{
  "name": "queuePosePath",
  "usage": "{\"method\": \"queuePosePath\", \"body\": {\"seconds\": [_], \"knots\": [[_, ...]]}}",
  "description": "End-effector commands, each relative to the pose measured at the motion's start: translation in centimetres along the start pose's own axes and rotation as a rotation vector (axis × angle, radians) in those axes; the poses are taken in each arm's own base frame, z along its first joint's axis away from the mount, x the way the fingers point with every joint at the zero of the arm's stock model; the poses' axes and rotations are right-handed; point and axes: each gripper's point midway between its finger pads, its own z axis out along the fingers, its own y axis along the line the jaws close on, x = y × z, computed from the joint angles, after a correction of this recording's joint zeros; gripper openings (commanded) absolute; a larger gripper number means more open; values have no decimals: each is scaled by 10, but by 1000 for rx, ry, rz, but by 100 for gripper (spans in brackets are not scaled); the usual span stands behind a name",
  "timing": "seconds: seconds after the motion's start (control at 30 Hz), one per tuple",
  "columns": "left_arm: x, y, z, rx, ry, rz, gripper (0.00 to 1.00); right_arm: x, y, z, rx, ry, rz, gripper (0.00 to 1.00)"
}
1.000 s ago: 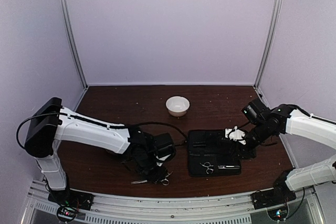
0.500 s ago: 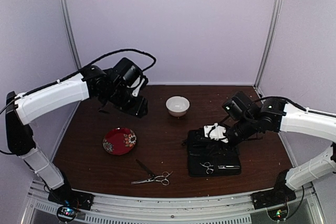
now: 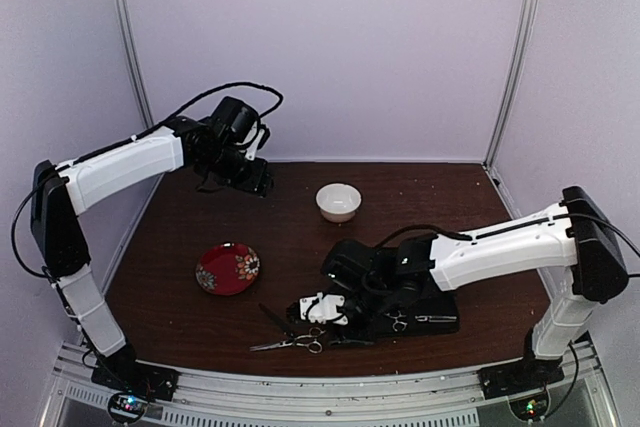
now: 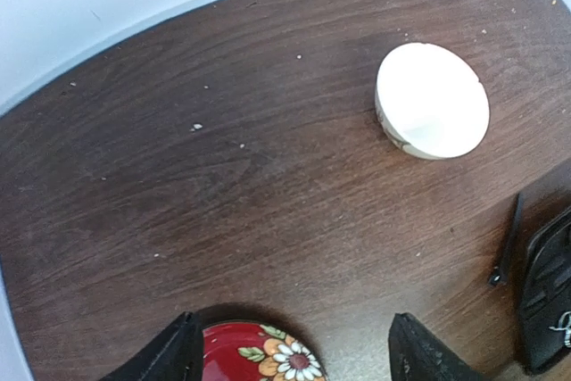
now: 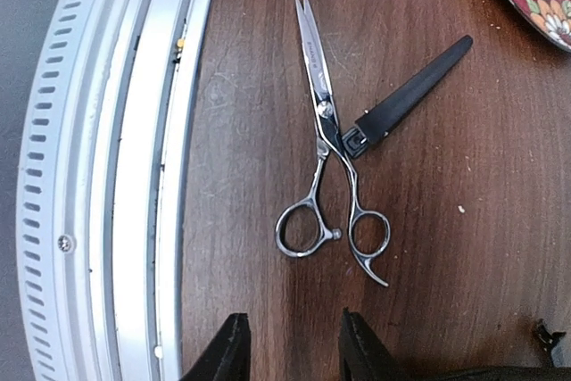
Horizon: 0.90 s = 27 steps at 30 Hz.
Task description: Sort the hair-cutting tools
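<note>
Right wrist view: longer scissors [image 5: 326,176] flat on table [image 5: 500,220] near front rail [image 5: 134,176], blades together, black stick tool [image 5: 406,100] touching pivot. Right gripper [image 5: 287,350] beside ring handles, fingers apart, empty. Smaller scissors [image 3: 397,320] on black case [image 3: 440,305]. Left gripper [image 4: 290,354] high at back left, fingers spread wide, empty, red plate [image 4: 241,354] below.

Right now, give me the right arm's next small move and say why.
Probably ease the right gripper forward and down onto the ring handles of the longer scissors. Its jaws stand open and empty just short of the rings. The black stick tool touches the scissors only near the pivot, so the handles look like the freest place to grip.
</note>
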Motion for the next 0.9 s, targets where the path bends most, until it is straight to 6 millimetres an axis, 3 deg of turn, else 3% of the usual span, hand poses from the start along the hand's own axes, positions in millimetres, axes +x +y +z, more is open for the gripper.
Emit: {"method": "queuePosePath", "body": {"seconds": [0.0,0.17,0.43,0.87], "knots": [[-22,-11,-2,188,-22,-69,75,-24,-8,16,38,-27,11,34],[-16,5,2,192,-4,-95,72,-23,2,38,16,21,-3,32],[-25,19,-17,201,-48,-133,70,-14,12,51,-1,64,-11,29],[-25,20,-21,215,-51,-137,68,-2,7,70,14,127,12,27]]}}
